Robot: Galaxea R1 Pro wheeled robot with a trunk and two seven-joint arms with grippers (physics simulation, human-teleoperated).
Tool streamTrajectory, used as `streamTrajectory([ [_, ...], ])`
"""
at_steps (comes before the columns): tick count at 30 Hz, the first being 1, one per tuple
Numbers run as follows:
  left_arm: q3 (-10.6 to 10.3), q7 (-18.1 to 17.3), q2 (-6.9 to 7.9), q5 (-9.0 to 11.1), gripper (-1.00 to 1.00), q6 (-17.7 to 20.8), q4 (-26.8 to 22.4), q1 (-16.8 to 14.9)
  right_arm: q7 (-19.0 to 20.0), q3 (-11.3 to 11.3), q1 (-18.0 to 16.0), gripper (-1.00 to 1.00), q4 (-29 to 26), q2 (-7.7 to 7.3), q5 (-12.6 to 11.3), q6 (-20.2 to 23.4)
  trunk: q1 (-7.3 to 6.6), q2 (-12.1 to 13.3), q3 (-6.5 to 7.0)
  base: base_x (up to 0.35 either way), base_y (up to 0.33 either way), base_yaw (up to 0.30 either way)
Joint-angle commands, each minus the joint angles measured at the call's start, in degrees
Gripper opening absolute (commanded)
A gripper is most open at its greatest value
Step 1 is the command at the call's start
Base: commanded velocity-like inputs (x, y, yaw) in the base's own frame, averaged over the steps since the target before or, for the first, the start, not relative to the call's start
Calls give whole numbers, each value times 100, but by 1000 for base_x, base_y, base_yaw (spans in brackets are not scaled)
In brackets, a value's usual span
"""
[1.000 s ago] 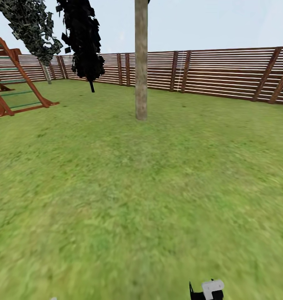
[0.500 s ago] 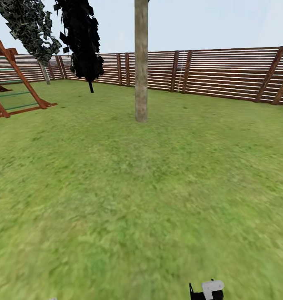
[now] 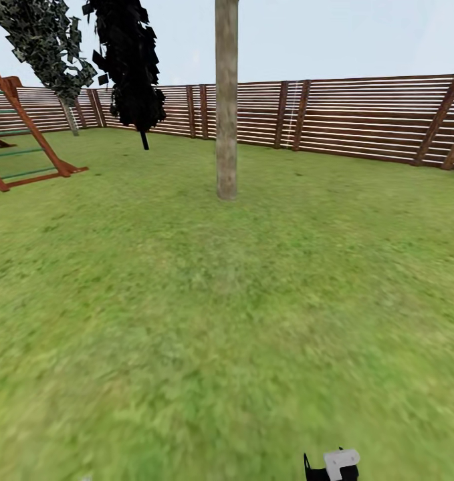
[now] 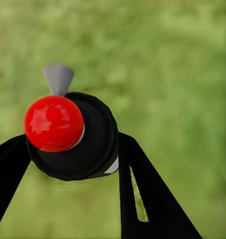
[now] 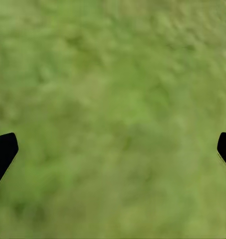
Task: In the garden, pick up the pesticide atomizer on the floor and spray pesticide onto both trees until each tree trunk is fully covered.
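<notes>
The left pincer (image 4: 75, 149) is seen clamped on the pesticide atomizer (image 4: 73, 137), a black round-bodied bottle with a red ball cap and grey nozzle, held between the two black fingers (image 4: 142, 194) above the blurry green grass floor (image 4: 182, 74). The right pincer (image 5: 113, 149) is spread wide apart over grass, nothing between its tips. Well ahead of both, a pale grey-brown tree trunk (image 3: 226, 100) is planted upright, the brown slatted wooden fence (image 3: 360, 117) behind it.
</notes>
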Motion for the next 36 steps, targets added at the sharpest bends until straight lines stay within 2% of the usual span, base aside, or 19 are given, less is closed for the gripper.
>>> streamTrajectory([
  [1,1,0,0,0,-100,0,-1,-1,0,1,0,100,0,0,0,0,0,0,0,339,0,0],
  [36,1,0,0,0,-100,7,4,0,0,-2,0,100,0,0,-1,0,0,0,0,340,0,0],
])
